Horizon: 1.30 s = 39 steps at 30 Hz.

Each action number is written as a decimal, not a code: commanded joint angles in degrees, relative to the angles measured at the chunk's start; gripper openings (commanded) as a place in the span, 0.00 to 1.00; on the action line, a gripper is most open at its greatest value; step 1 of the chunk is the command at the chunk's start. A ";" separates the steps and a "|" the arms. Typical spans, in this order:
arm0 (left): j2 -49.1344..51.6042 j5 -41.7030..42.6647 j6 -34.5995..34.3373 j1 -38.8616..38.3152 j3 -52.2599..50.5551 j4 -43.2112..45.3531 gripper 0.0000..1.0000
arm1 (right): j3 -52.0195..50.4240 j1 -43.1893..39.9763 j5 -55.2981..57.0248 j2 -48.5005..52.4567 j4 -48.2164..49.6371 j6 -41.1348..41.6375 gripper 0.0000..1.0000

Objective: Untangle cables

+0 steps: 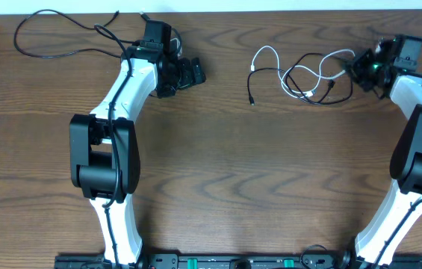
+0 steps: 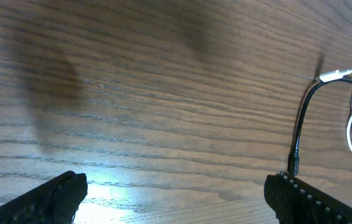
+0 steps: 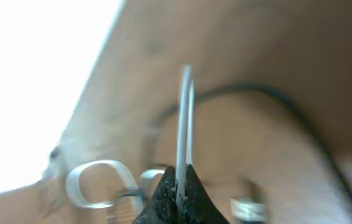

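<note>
right end effector point(image 3: 177, 182) closed, gripping white cable point(image 3: 184, 106)

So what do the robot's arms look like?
The left arm and right arm are made of smooth white tube-like parts linked by chunky black joints. A thin black wire runs along the white parts. Each arm ends in a black pincer. The left pincer has bumpy, ridged fingers. A little green light glows beside the right pincer.
</note>
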 commanded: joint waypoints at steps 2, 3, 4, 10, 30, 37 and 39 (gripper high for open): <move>0.33 -0.76 0.50 0.24 0.11 -0.42 0.96 | -0.07 -0.11 -17.25 0.50 8.39 2.75 0.01; 0.33 -0.76 0.50 0.24 0.11 -0.42 0.96 | -0.07 -0.07 -19.76 0.28 11.23 5.57 0.01; 0.33 -0.76 0.50 0.24 0.11 -0.42 0.96 | -0.07 0.07 -21.97 0.13 14.10 8.28 0.01; 0.33 -0.76 0.50 0.24 0.11 -0.33 0.96 | -0.04 2.21 -27.76 -3.26 31.15 17.33 0.02; 0.33 -0.76 0.50 0.24 0.11 -0.20 0.96 | 0.07 6.64 -12.83 -32.54 37.68 19.12 0.01; 0.33 -0.76 0.50 0.24 0.11 -0.17 0.96 | 0.07 7.43 -7.96 -35.50 39.26 19.10 0.02; 0.33 -0.76 0.50 0.24 0.11 -0.17 0.97 | 0.11 7.93 -7.98 -35.50 40.63 18.32 0.01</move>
